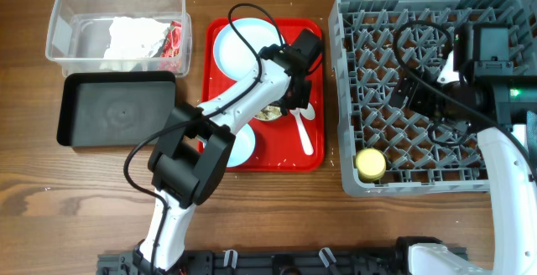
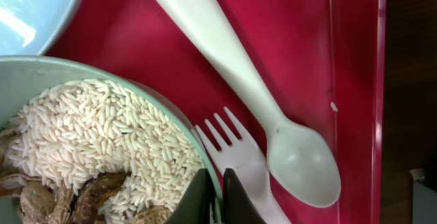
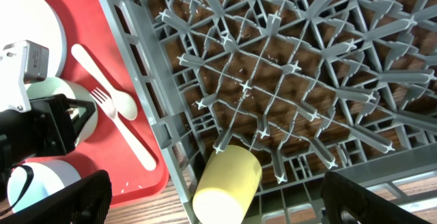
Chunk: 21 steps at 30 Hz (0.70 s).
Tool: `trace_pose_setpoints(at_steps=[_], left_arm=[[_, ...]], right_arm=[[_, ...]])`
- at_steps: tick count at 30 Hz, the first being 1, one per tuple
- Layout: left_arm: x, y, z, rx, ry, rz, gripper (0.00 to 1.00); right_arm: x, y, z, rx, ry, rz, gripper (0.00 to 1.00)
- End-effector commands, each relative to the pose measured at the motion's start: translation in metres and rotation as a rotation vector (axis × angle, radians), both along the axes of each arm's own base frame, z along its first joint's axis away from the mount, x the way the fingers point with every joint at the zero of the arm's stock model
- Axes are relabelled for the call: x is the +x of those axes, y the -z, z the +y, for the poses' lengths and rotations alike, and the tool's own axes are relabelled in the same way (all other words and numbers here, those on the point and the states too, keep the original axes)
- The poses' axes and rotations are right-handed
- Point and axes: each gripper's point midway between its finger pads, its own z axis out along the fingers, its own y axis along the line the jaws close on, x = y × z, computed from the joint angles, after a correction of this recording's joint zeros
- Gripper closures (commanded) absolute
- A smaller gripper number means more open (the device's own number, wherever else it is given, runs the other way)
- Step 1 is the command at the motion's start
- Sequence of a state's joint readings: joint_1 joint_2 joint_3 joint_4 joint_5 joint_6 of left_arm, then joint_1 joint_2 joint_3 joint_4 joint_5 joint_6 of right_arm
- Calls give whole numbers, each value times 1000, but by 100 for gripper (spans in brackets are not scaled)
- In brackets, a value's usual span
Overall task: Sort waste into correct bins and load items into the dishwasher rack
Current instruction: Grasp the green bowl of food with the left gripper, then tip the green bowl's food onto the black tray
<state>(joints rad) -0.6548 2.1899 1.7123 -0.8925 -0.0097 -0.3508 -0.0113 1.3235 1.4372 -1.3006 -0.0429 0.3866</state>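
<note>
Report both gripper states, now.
Left gripper: closed on the rim of the pale green round bowl holding rice.
Right gripper: open, empty, over the grey plastic dishwasher rack.

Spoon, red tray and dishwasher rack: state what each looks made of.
Spoon: seemingly plastic, off-white and smooth with a soft sheen, moulded in one piece.
Red tray: likely plastic, fairly glossy, with light catching its raised moulded rim.
Dishwasher rack: grey plastic by its look, matte, with thin moulded ribs and pegs forming a lattice.
</note>
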Motion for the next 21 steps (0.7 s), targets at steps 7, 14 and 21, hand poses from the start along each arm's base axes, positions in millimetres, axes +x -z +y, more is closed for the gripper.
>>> trace_pose_setpoints(at_steps=[7,14,21], left_arm=[[-11,-55,-5,-95,12,-20,96],[5,-154,49,-207,-134,-161,96],[18,-159,172,-231,-396,-49,96]], right_arm=[[7,-8,-4,-38,-34,-38,0],[17,-13,-4,-38,-33,-84,0],[22,-15,-4,-39,-32,-105,0]])
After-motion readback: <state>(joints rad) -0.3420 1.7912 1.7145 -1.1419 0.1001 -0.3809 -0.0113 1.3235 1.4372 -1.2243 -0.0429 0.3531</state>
